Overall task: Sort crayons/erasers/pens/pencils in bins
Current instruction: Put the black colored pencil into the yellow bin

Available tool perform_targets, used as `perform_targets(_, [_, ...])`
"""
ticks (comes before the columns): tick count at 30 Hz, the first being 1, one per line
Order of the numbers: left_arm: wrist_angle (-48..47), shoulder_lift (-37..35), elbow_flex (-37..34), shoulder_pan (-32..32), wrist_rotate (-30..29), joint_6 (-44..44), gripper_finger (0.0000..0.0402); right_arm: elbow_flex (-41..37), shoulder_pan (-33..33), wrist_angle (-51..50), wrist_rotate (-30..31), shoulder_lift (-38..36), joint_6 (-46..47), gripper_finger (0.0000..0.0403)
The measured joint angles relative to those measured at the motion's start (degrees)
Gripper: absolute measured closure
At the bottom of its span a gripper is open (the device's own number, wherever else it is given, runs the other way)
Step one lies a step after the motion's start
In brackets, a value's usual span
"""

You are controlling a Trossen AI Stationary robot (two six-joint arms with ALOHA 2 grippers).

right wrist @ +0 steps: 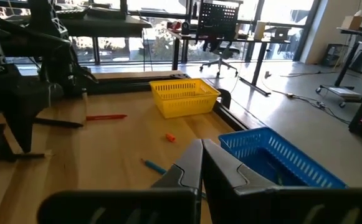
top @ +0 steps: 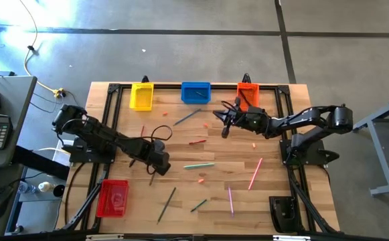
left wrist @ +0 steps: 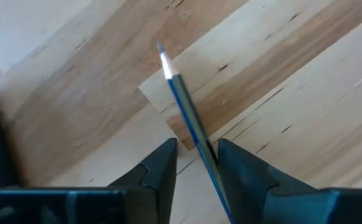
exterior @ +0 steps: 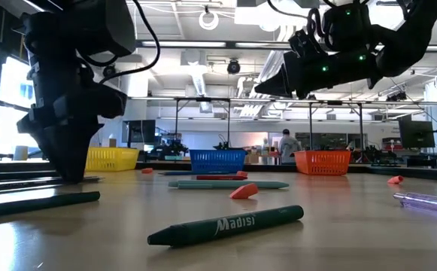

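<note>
The wooden table [top: 273, 185] carries four bins: yellow bin [top: 141, 96], blue bin [top: 195, 93] and orange bin [top: 248, 94] along the far edge, red bin [top: 112, 198] at the near left corner. The orange bin is partly covered by the right arm.

The left gripper [left wrist: 195, 163] is lowered to the tabletop left of centre. Its jaws stand spread, with a blue pencil [left wrist: 187, 118] lying between the fingers; contact cannot be determined, and the pencil's rear end is cut off.

The right gripper [right wrist: 201, 163] hovers between the blue and orange bins, jaws pressed together, holding nothing.

A black pen or crayon lies close beside the left gripper. Pink pens [top: 255, 173], a green crayon [exterior: 226, 225] and erasers [exterior: 244, 191] lie scattered across the centre and near right.
</note>
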Motion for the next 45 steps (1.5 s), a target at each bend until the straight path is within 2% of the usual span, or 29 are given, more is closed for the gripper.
perform_targets(8, [-2.76,0.00,0.06,-0.66,2.54,8.04,0.0365,0.00,0.01,1.42,0.30,0.00,-0.12,0.0403])
perform_targets(13, [-3.17,-0.07,0.27,1.49,4.67,13.85,0.0392,0.00,0.01,1.42,0.30,0.00,-0.02,0.0403])
perform_targets(20, [-4.34,-1.89,0.78,5.04,5.75,18.98,0.0399,0.00,0.01,1.42,0.30,0.00,-0.02,0.0403])
perform_targets(25, [-5.95,-6.86,0.80,7.66,4.26,20.44,0.0400,0.00,0.01,1.44,0.28,0.00,-0.10,0.0403])
perform_targets(31, [-7.94,-14.32,0.82,12.17,0.61,22.25,0.0400,0.00,0.01,1.44,0.28,0.00,-0.17,0.0403])
perform_targets(37, [-7.36,-22.06,0.89,21.55,-10.21,27.98,0.0401,0.00,0.01,1.81,0.28,0.00,-0.42,0.0403])
perform_targets(41, [-1.94,-26.09,0.93,30.36,-17.78,35.61,0.0401,0.00,0.01,0.74,0.26,0.00,0.90,0.0403])
perform_targets(45, [7.58,-27.29,0.95,40.44,-19.35,45.74,0.0401,0.00,0.01,-1.09,0.26,0.00,0.98,0.0403])
